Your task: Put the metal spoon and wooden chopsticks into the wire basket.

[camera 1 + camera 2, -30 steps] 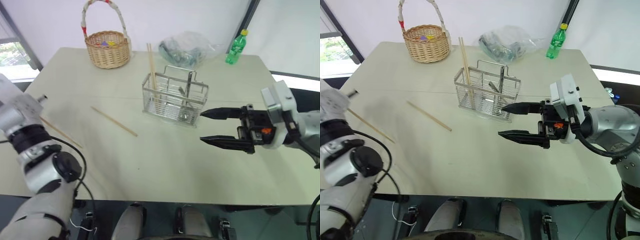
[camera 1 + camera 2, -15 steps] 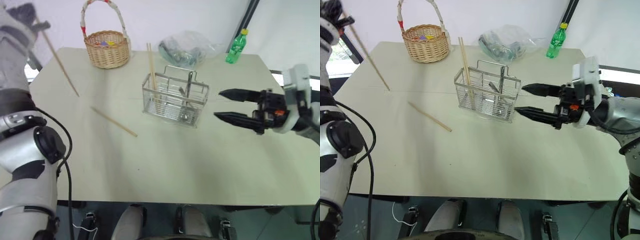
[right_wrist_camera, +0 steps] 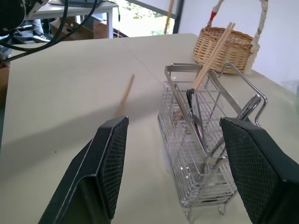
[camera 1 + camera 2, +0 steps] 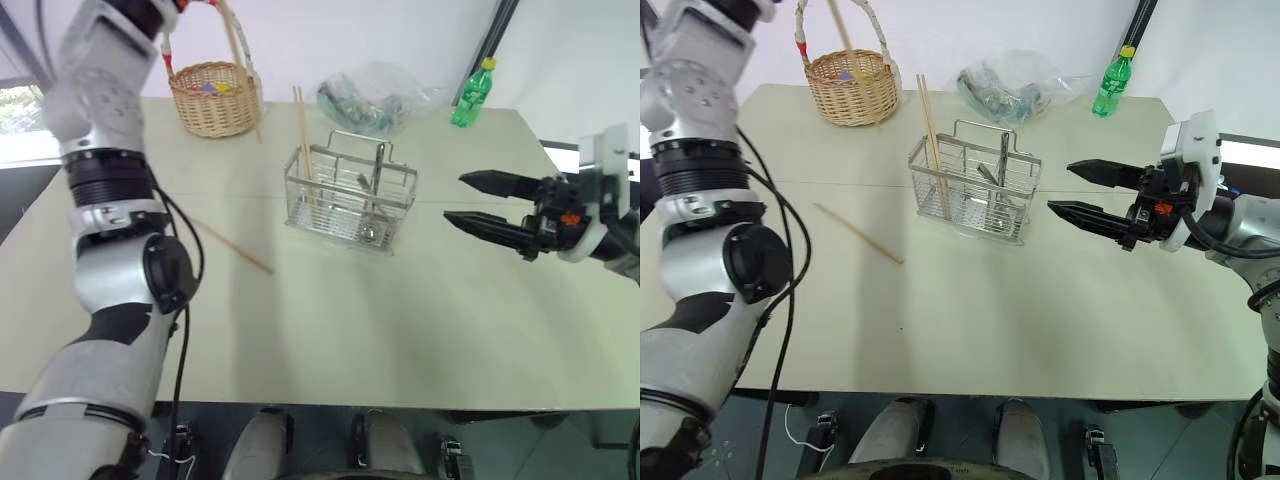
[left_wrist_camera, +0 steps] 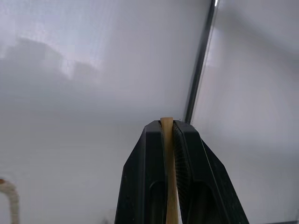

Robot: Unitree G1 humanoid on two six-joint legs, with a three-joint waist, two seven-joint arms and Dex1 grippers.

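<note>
Your left hand [image 5: 167,128] is raised high above the surface [image 4: 330,330], up past the wicker basket [image 4: 214,97], pinched shut on one wooden chopstick [image 4: 240,52]. In the left wrist view the stick sits clamped between the two black fingers [image 5: 142,177], its tip just proud of them. From the head views the held chopstick slants down in front of the wicker basket, so it is well short of the wire basket [image 4: 350,197], off to that basket's left and farther back.

Your right hand [image 4: 485,203] hangs level to the right of the wire basket, near it but not touching, fingers spread wide with nothing between them. Its wrist view looks straight at the wire basket from the side.

Count of wooden chopsticks: four seen. Two stand tilted in the left compartment of the wire basket [image 4: 303,135], tops sticking up well above the rim. One lies flat on the surface [image 4: 232,245], left of the wire basket and a bit nearer you, apart from it. One is in your left hand.

Metal spoon [image 3: 193,114]: one, already inside the wire basket, leaning beside the centre loop handle.

Wire basket: one, mid surface. Wicker basket: one, behind and left of the wire basket. A clear plastic bag [image 4: 375,97] sits just behind the wire basket, a green bottle [image 4: 473,95] behind and to its right.
</note>
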